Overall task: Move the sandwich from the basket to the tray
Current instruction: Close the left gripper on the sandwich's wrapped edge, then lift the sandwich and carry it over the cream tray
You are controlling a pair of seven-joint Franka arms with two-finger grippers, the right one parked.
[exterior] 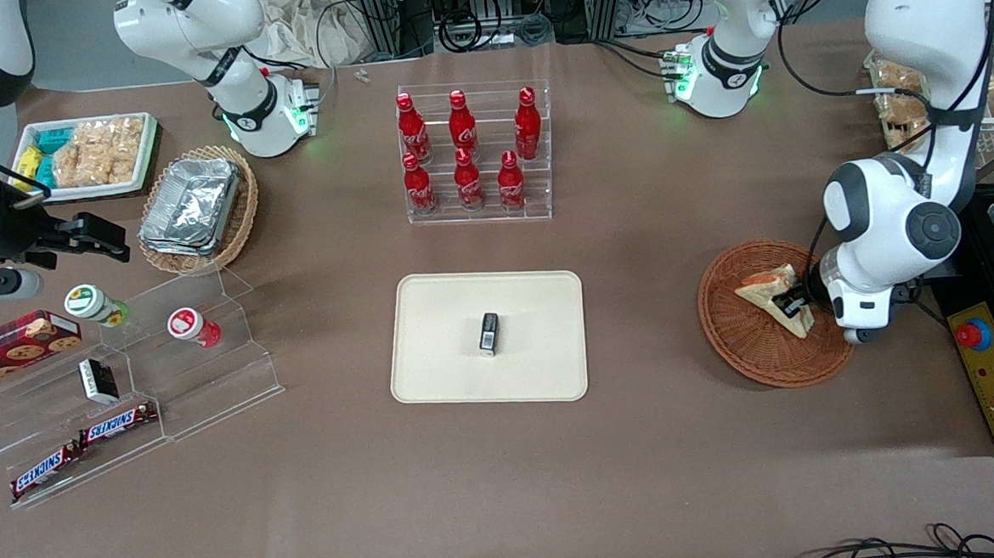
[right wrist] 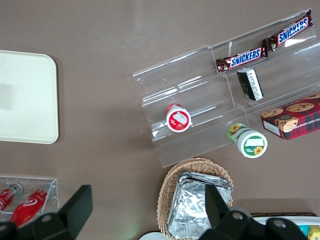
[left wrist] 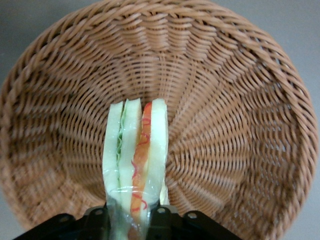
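The sandwich is a pale triangular wedge standing on edge inside the round reddish-brown basket, toward the working arm's end of the table. My left gripper is down in the basket, shut on the sandwich. In the left wrist view the wrapped sandwich shows red, orange and green layers and runs up from between the black fingers of the gripper, with the basket weave all around it. The cream tray lies flat at the table's middle, well apart from the basket.
A small black packet stands on the tray. A clear rack of red bottles is farther from the camera than the tray. A yellow box with a red button sits beside the basket. Clear snack shelves and a tan basket of foil containers lie toward the parked arm's end.
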